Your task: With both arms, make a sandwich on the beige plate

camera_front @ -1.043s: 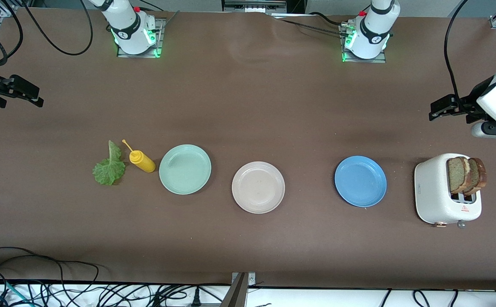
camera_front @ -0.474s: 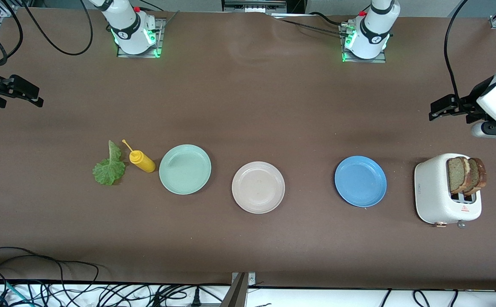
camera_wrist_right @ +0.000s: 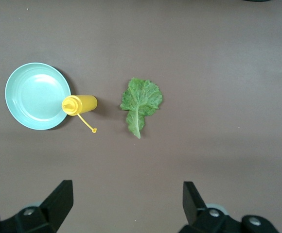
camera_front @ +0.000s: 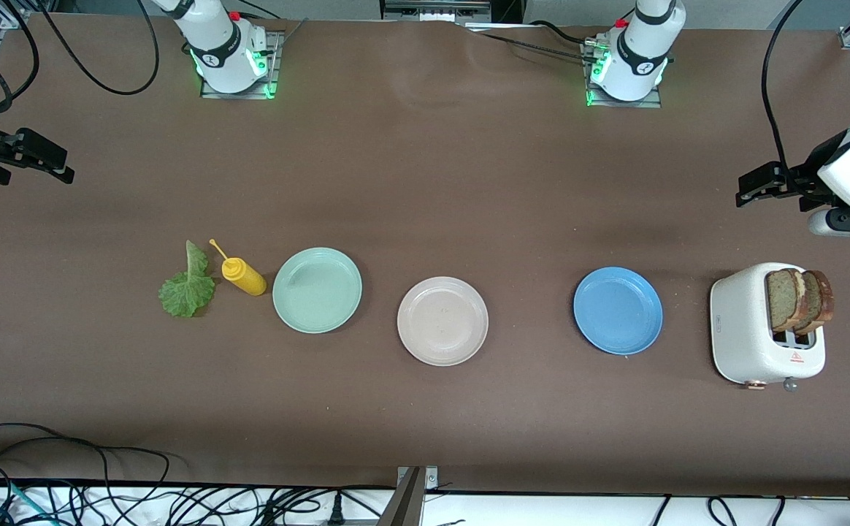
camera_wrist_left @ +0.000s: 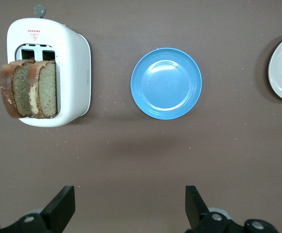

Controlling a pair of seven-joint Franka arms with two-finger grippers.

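The beige plate [camera_front: 442,321] is lying bare at the centre of the front view on the counter [camera_front: 425,183], between the mint plate [camera_front: 317,290] and the blue plate [camera_front: 618,310]. Two bread slices [camera_front: 799,299] are standing in the white toaster [camera_front: 753,329] at the lower right, while the lettuce leaf [camera_front: 188,283] is lying beside the yellow bottle [camera_front: 243,275] at centre left. The left claw [camera_front: 750,186] is being held wide open and empty at the right edge, and the right claw [camera_front: 56,164] likewise at the left edge.
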